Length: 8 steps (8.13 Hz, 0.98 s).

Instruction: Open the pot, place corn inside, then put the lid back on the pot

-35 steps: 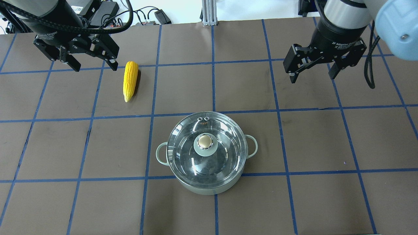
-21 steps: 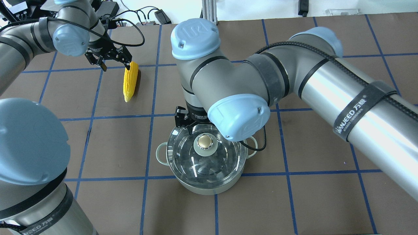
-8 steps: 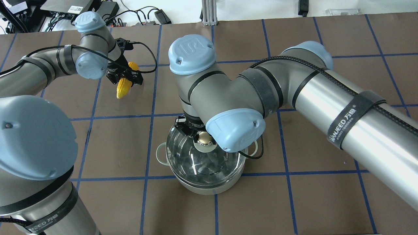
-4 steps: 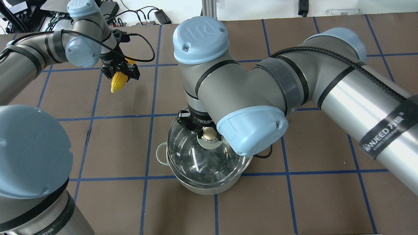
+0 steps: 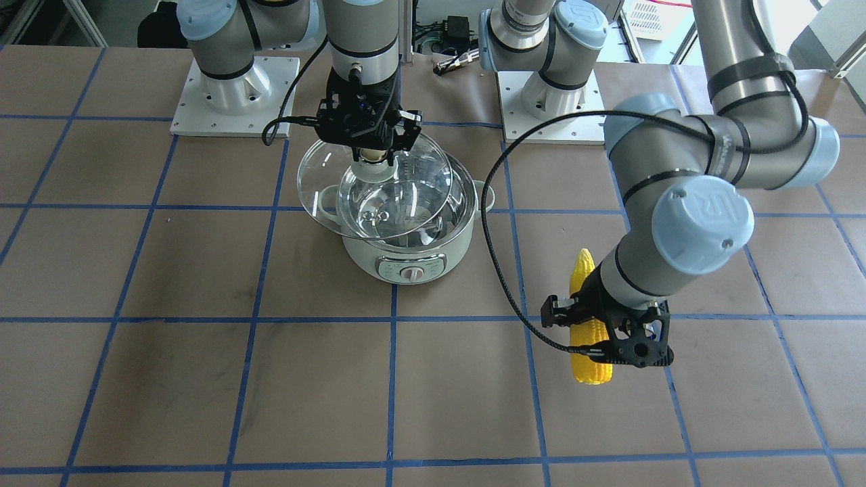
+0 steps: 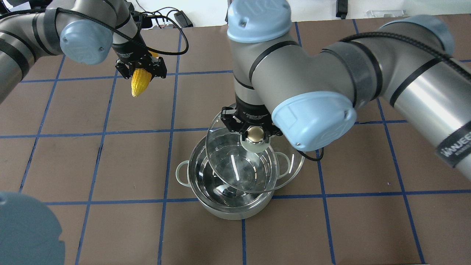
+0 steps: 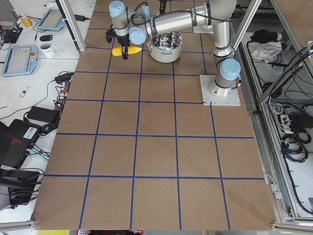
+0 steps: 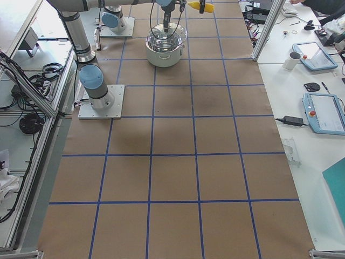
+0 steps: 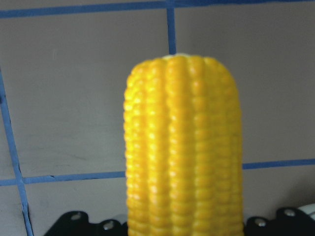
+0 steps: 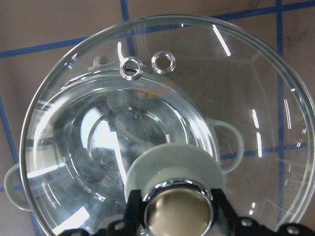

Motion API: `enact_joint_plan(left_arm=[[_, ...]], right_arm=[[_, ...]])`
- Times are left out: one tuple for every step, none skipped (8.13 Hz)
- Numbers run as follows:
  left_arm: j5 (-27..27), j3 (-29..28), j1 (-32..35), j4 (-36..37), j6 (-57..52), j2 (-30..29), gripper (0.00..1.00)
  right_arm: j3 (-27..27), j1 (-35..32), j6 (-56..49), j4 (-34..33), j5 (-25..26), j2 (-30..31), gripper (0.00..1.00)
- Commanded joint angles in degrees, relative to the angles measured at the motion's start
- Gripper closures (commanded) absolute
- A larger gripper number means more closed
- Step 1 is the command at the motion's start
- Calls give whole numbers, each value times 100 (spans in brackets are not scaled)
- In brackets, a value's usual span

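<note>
The mint-green pot [image 6: 235, 212] stands mid-table with its steel inside showing; its dial faces the front camera [image 5: 413, 262]. My right gripper [image 6: 253, 134] is shut on the knob [image 10: 179, 211] of the glass lid [image 6: 223, 147]. It holds the lid tilted above the pot, offset toward the far right but still overlapping the opening [image 5: 325, 169]. My left gripper [image 6: 140, 71] is shut on the yellow corn [image 6: 140, 82] and holds it in the air over the far left of the table. The cob's end fills the left wrist view [image 9: 182, 147].
The brown table [image 6: 368, 221] carries a grid of blue tape. Cables and power bricks [image 6: 176, 16] lie past the far edge. The right arm's elbow [image 6: 312, 121] hangs over the pot's right side. Both arm bases [image 5: 233, 95] stand on the near side of the pot.
The right gripper has lifted the lid off the pot and carried it up, to the right and farther away. The left gripper has raised the corn and moved it slightly toward the far side.
</note>
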<state>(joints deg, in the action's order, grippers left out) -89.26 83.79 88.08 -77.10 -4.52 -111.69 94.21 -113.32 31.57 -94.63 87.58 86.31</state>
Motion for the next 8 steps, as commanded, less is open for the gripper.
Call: enact_joint_plan(left_arm=[[179,190,156,-1058,702,849,91],[329,452,478,-1174,1394,920,94],[287,768,1012,-1149,1915,1025,95],[330,910,1522,-1097,2459,1044,95],[348,929,1910,-1096,2917,1061,97],[339,938,2088,-1088,2948,1079,98],[374,938,2107,-1088,2948,1131,98],[600,999,2134,-1096,2957,1210,99]], right_arm=[[-105,1437,-1893,699,398,472,75],[-122,2053,-2605,787,400,605,74],[-131,2407,-3030,840,400,632,74],[-131,2428,-3069,893,400,667,74],[-131,2428,-3069,893,400,667,74],[-131,2428,-3060,902,409,667,75],[-131,2428,-3034,911,409,685,75],[-122,2428,-3025,911,417,694,75]])
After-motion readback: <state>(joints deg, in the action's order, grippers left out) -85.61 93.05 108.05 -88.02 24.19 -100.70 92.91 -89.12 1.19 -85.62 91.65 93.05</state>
